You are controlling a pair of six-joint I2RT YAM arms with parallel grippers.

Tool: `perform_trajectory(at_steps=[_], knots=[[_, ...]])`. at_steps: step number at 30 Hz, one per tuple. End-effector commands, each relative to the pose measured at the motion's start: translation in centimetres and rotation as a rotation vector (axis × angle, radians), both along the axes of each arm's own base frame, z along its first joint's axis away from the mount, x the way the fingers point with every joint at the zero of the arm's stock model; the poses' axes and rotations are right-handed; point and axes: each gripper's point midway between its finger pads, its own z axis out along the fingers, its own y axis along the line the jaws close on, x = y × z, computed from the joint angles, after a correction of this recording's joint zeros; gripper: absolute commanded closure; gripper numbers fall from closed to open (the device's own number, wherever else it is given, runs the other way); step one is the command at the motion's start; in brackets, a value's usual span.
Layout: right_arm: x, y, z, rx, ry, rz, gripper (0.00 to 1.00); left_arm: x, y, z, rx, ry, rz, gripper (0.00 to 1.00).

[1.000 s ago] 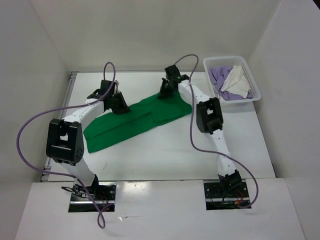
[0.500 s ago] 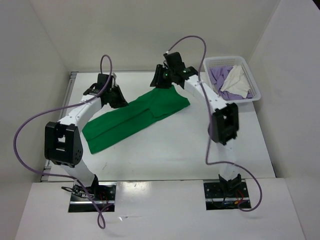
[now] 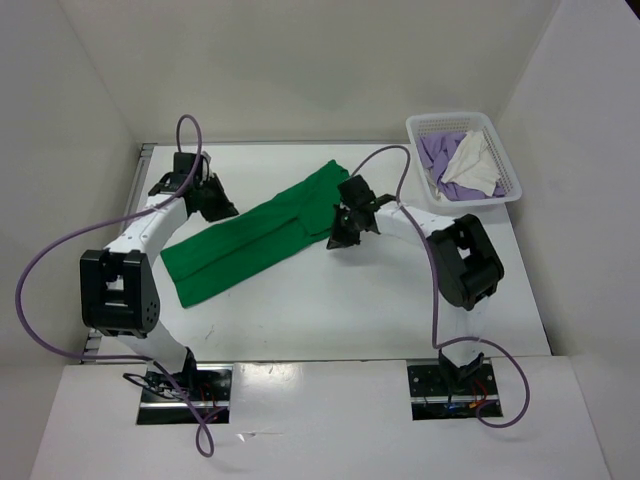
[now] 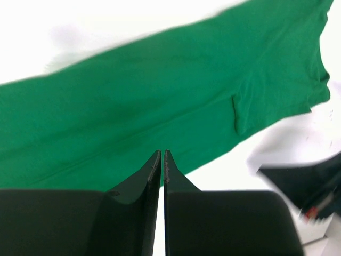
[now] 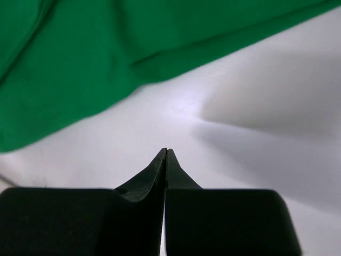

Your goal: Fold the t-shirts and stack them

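The bright green t-shirt point(image 3: 250, 235) lies folded into a long strip, running diagonally from near left to far right on the table. My left gripper point(image 3: 222, 207) hovers at the strip's far-left edge. In the left wrist view the left gripper point(image 4: 162, 152) is shut and empty above the green t-shirt point(image 4: 160, 90). My right gripper point(image 3: 336, 238) sits just off the strip's near-right edge. In the right wrist view the right gripper point(image 5: 165, 150) is shut on nothing over bare table, and the green t-shirt point(image 5: 80, 64) lies ahead of it. The lavender t-shirt point(image 3: 437, 152) and the cream t-shirt point(image 3: 475, 165) are crumpled in the basket.
The white mesh basket point(image 3: 447, 118) stands at the far right corner. White walls close in the table on the left, back and right. The right arm point(image 4: 309, 181) shows blurred at the lower right of the left wrist view.
The right arm swung from the shirt's far edge to its near-right side, and the shirt's right end now lies narrower. The left gripper pulled back leftward and its jaws closed up.
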Motion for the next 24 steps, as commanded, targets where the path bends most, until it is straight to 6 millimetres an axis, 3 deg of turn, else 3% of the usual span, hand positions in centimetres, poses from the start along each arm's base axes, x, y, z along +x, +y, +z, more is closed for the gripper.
perform_trajectory(at_steps=[1, 5, 10, 14, 16, 17, 19, 20, 21, 24], knots=[[5.5, -2.7, 1.8, -0.042, -0.144, -0.107, 1.0, -0.6, -0.8, 2.2, -0.021, -0.067, -0.048, 0.9], [7.9, -6.1, 0.3, -0.106, -0.147, -0.194, 1.0, -1.2, -1.1, 2.6, -0.042, -0.08, -0.055, 0.9], [9.8, -10.2, -1.2, -0.238, -0.153, -0.258, 1.0, -2.3, -2.4, 1.7, -0.083, -0.058, -0.115, 0.88], [9.9, -11.4, -3.3, -0.28, -0.099, -0.265, 1.0, -2.9, -2.7, 1.8, -0.078, -0.057, -0.131, 0.87], [11.0, -11.0, -3.2, -0.274, -0.111, -0.267, 1.0, -2.9, -2.7, 2.2, -0.078, -0.066, -0.132, 0.87], [11.2, -10.9, -4.1, -0.28, -0.099, -0.265, 1.0, -2.9, -2.7, 2.2, -0.083, -0.063, -0.125, 0.87], [12.9, -9.9, -3.6, -0.25, -0.115, -0.257, 1.0, -3.0, -2.9, 2.6, -0.09, -0.072, -0.131, 0.85], [13.5, -9.7, -4.9, -0.257, -0.101, -0.255, 1.0, -3.2, -3.5, 2.6, -0.097, -0.071, -0.151, 0.85], [15.4, -8.6, -3.4, -0.216, -0.139, -0.25, 1.0, -2.9, -3.6, 3.2, -0.103, -0.082, -0.146, 0.84], [19.1, -6.7, -2.0, -0.165, -0.17, -0.257, 0.99, -2.8, -5.4, 3.0, -0.097, -0.07, -0.199, 0.81]])
